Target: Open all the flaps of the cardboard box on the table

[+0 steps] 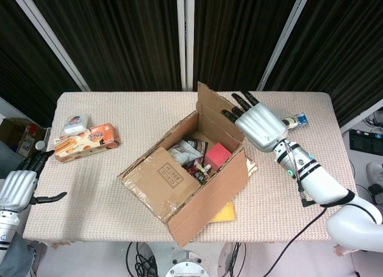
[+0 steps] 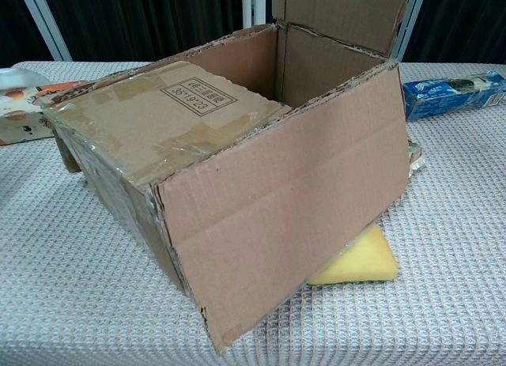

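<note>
The cardboard box (image 1: 197, 175) sits tilted at mid table, and its inside shows a red block (image 1: 218, 154) and snack packs. One labelled flap (image 1: 160, 178) lies flat over its left half and also shows in the chest view (image 2: 190, 105). The far flap (image 1: 212, 109) stands upright (image 2: 340, 10). The front flap (image 1: 203, 214) hangs outward (image 2: 285, 216). My right hand (image 1: 258, 126) hovers right of the upright flap with its fingers spread and holds nothing. Its fingertips (image 1: 227, 114) are close to the flap's outer face; contact is unclear. My left hand (image 1: 18, 187) waits at the table's left edge, holding nothing, its thumb held out.
A yellow sponge (image 2: 360, 259) lies wedged under the box's right corner. A blue biscuit pack (image 2: 451, 93) lies at the back right. An orange carton (image 1: 84, 141) and a white pack (image 1: 76, 122) lie at the back left.
</note>
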Robot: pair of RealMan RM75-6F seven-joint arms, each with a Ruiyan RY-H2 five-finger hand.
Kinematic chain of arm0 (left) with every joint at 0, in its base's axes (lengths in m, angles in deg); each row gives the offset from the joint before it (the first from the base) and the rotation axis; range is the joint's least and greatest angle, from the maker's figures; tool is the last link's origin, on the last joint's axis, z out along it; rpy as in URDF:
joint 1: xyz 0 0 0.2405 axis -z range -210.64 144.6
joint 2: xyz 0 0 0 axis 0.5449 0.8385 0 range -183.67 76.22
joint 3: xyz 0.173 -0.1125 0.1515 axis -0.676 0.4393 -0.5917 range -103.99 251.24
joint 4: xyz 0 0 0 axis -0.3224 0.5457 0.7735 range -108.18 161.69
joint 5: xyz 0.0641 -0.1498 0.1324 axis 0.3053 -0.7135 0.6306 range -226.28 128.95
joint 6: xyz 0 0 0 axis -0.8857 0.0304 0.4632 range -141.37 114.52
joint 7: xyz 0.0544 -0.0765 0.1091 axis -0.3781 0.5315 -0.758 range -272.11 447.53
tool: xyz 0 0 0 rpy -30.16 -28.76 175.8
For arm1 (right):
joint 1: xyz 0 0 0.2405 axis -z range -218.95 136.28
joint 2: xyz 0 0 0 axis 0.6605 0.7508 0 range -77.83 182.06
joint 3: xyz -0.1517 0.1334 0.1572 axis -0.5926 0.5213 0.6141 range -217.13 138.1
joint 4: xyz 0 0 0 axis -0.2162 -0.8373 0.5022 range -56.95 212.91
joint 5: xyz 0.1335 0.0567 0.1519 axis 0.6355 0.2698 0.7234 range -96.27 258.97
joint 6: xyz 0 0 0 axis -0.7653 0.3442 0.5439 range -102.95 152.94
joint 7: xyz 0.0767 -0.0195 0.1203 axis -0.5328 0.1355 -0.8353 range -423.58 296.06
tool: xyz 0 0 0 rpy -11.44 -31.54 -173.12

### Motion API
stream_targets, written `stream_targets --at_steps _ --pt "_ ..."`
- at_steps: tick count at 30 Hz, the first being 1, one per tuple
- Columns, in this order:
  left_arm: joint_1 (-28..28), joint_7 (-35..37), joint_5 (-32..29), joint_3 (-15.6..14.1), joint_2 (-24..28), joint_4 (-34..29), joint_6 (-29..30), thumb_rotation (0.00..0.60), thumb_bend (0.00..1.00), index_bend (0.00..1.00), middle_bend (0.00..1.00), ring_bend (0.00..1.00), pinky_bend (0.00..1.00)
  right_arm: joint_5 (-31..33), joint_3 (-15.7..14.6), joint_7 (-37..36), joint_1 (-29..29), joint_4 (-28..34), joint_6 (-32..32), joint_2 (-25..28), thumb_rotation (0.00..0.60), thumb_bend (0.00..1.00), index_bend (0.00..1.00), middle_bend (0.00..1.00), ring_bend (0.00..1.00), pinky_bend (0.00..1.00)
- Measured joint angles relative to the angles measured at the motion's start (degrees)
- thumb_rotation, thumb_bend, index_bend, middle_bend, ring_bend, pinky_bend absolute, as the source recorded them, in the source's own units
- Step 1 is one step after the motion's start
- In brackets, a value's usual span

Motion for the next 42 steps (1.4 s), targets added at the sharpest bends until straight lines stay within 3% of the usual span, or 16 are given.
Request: stream_targets --at_steps 9,15,20,24,28,34,42 --pt "0.36 -0.82 -0.19 0.65 1.22 -1.09 0.27 0.424 0.0 0.07 0.11 0.07 0.16 1.98 -1.92 -4.52 2.17 -8.28 3.58 -1.77 0.6 0.82 0.11 0.24 0.0 0.0" --pt "1.94 -0.59 0.28 2.38 2.47 -2.14 0.45 0.425 0.05 0.07 0.12 0.07 0.16 -1.23 -1.03 -11.37 4.95 -10.45 2.8 -2.33 0.6 0.82 0.09 0.22 0.0 0.0" --pt "5.67 1.7 2.66 5.08 3.92 -4.11 0.11 0.428 0.17 0.1 0.15 0.08 0.17 -8.8 0.77 -21.0 10.09 -10.28 -3.6 -1.1 0.6 0.78 0.03 0.14 0.0 0.0" --pt "10.92 3.79 5.48 7.28 4.53 -5.72 -2.46 0.48 0.18 0.12 0.16 0.09 0.18 -14.31 1.46 -29.48 16.25 -10.1 -11.35 0.61 0.6 0.77 0.0 0.06 0.0 0.0" --pt "17.23 5.89 8.13 8.97 4.19 -6.9 -7.19 0.518 0.18 0.13 0.18 0.1 0.18 -17.57 1.36 -37.9 23.79 -9.31 -19.82 2.3 0.6 0.62 0.0 0.02 0.0 0.0" --pt "27.43 9.94 10.57 10.75 1.26 -7.22 -16.41 0.534 0.14 0.16 0.2 0.13 0.18 -23.48 -0.79 -49.17 34.64 -9.49 -30.09 3.48 0.6 0.61 0.0 0.0 0.0 0.0" --pt "38.12 13.42 11.02 10.55 -5.56 -5.0 -27.38 0.531 0.14 0.19 0.24 0.13 0.18 -29.73 -4.18 -56.96 44.87 -11.88 -41.91 1.67 0.6 0.61 0.0 0.0 0.0 0.0"
